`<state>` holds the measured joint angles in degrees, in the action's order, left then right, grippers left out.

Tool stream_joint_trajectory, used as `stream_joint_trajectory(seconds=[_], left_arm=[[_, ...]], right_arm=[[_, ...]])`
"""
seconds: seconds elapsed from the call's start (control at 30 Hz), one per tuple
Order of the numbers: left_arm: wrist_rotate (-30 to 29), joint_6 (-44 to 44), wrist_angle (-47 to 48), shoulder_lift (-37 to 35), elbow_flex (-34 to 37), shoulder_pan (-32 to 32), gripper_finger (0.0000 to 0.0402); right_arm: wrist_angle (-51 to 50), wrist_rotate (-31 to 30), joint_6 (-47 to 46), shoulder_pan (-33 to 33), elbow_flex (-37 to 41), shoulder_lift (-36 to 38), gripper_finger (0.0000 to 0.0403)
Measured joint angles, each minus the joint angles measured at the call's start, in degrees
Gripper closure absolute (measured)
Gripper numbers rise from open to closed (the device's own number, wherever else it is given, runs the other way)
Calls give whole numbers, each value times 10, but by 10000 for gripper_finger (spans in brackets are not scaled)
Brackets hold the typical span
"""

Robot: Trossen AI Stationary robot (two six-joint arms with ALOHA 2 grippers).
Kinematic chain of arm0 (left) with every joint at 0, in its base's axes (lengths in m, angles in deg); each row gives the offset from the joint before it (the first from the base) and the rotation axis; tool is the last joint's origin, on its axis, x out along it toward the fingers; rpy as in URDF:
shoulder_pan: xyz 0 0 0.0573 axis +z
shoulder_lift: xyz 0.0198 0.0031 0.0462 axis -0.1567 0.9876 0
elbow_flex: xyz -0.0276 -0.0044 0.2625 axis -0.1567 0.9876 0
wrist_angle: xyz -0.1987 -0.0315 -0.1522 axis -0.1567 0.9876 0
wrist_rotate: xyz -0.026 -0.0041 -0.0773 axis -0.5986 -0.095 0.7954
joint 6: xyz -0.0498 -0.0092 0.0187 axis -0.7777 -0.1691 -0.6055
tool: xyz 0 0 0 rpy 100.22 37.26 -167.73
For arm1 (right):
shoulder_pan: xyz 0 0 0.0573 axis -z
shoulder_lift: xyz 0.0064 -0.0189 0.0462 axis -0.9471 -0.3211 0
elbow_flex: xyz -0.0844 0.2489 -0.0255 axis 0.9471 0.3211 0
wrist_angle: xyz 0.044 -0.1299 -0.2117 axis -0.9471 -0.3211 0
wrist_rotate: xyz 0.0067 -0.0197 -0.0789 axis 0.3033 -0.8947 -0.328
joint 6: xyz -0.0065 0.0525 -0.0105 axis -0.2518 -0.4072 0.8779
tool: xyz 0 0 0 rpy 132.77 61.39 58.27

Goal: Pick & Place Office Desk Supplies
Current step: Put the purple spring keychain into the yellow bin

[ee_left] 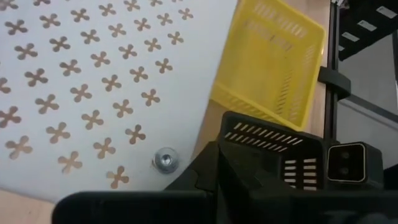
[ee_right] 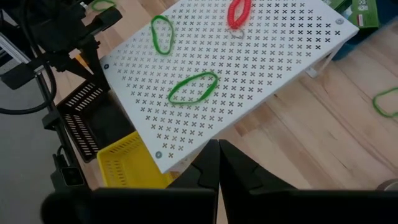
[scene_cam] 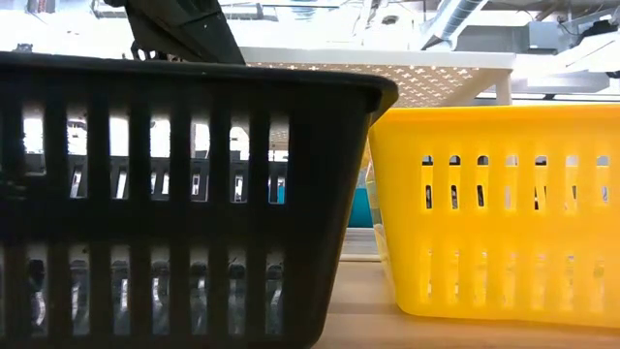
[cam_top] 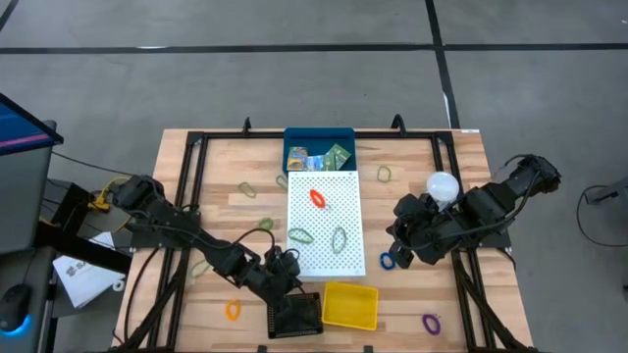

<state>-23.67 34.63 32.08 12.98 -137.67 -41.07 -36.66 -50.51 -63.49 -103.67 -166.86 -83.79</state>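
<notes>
- The white perforated board (cam_top: 326, 224) is lying lengthwise down the desk (cam_top: 186, 162) between both arms, carrying a red band (cam_top: 317, 197) and two green bands (ee_right: 193, 87).
- The left tool (cam_top: 285, 267), fingers together and empty, is hovering beside the board's near corner, over the black basket (cam_top: 295, 316); the yellow basket (cam_top: 350, 305) is sitting just beyond.
- The right tool (cam_top: 400, 243), fingers together and empty, is hanging off the board's other long edge, a blue band (cam_top: 388, 261) nearby.

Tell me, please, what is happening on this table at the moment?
Two dark robot arms are sorting rubber bands. Nothing is held yet. The shut left gripper hovers by the near corner of the white perforated board, just above the black slotted basket and beside the yellow slotted basket. The shut right gripper hangs near a blue rubber-band loop. Green and red loops lie on the board.
</notes>
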Motion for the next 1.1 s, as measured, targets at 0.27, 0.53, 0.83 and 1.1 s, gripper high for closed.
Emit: stream_joint_trajectory(seconds=[0.27,0.53,0.83,1.1], left_arm=[[29,19,-36,-11,1,-4,401],[70,78,-28,-93,1,-20,401],[194,-1,55,-108,1,-60,401],[154,-116,35,-62,1,-133,401]], right_arm=[[0,2,0,0,0,0,403],[0,3,0,0,0,0,403],[0,3,-1,-1,0,0,403],[-2,-9,-20,-12,0,0,403]])
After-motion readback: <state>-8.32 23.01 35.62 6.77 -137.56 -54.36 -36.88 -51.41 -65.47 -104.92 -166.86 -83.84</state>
